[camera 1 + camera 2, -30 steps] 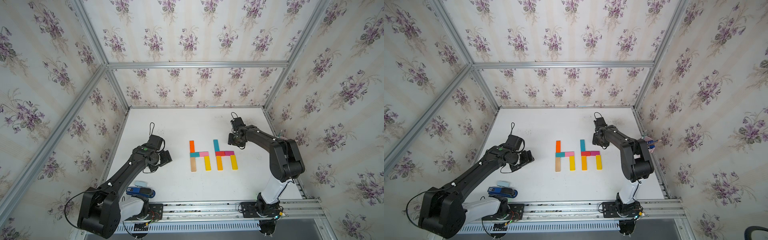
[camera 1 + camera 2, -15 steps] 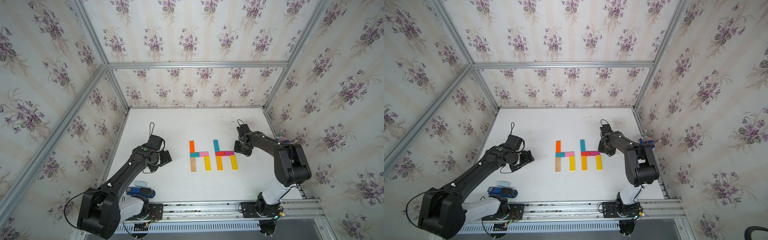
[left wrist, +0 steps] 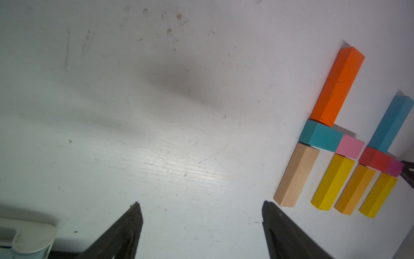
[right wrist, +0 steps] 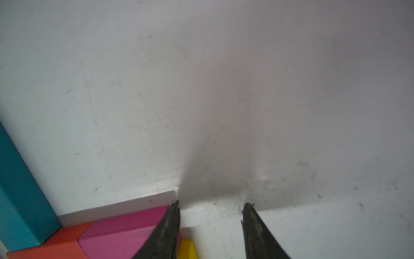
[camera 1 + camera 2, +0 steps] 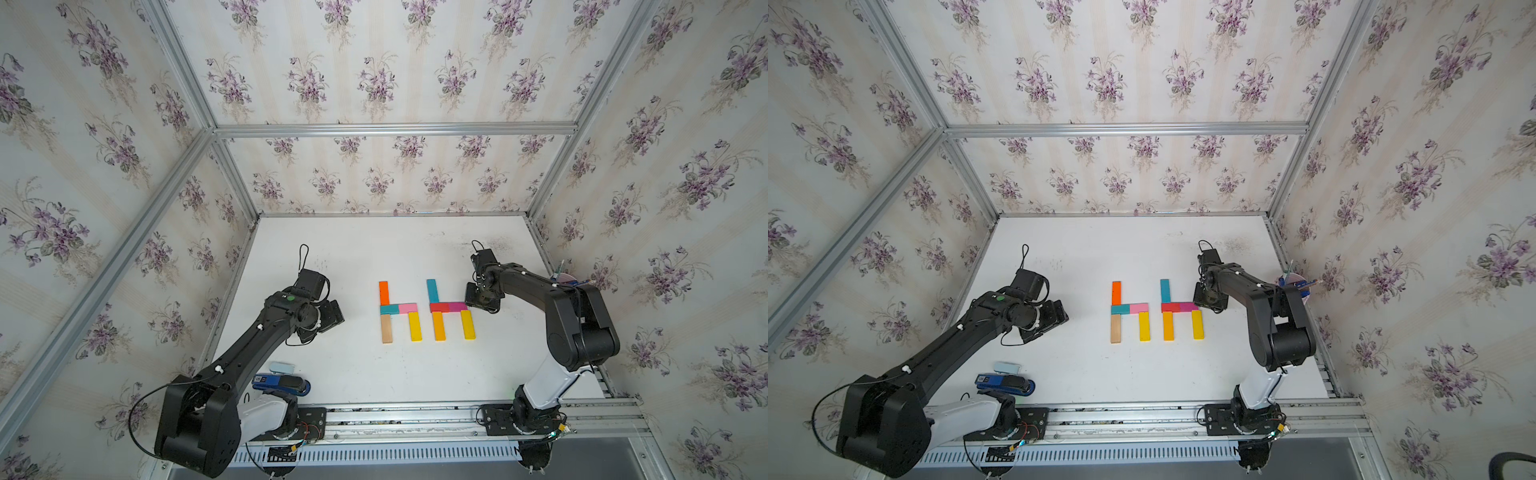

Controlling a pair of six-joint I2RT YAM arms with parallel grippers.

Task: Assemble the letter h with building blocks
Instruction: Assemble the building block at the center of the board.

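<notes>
Two lowercase h figures of building blocks lie side by side mid-table. The left one has an orange block (image 5: 383, 292), teal block (image 5: 389, 308), pink block (image 5: 407, 308), wood block (image 5: 386, 328) and yellow block (image 5: 414, 326). The right letter h has a long teal block (image 5: 432, 290), red block (image 5: 439, 307), magenta block (image 5: 457, 306), orange block (image 5: 439, 325) and yellow block (image 5: 468, 324). My right gripper (image 5: 471, 304) (image 4: 212, 203) is low at the magenta block's (image 4: 125, 233) right end, open, holding nothing. One finger (image 4: 165, 233) is at that end. My left gripper (image 5: 338, 318) (image 3: 201, 203) hangs open and empty left of the figures.
A pale blue pad (image 5: 281, 367) and a dark blue stapler-like object (image 5: 282, 382) lie at the front left by the left arm's base. Papered walls with metal rails close in the table on three sides. A small pink and blue item (image 5: 563, 279) sits at the right wall.
My right gripper has moved from right of the teal stem toward the front and down to the magenta block's end, its jaws narrowing. The left arm and the blocks have not moved.
</notes>
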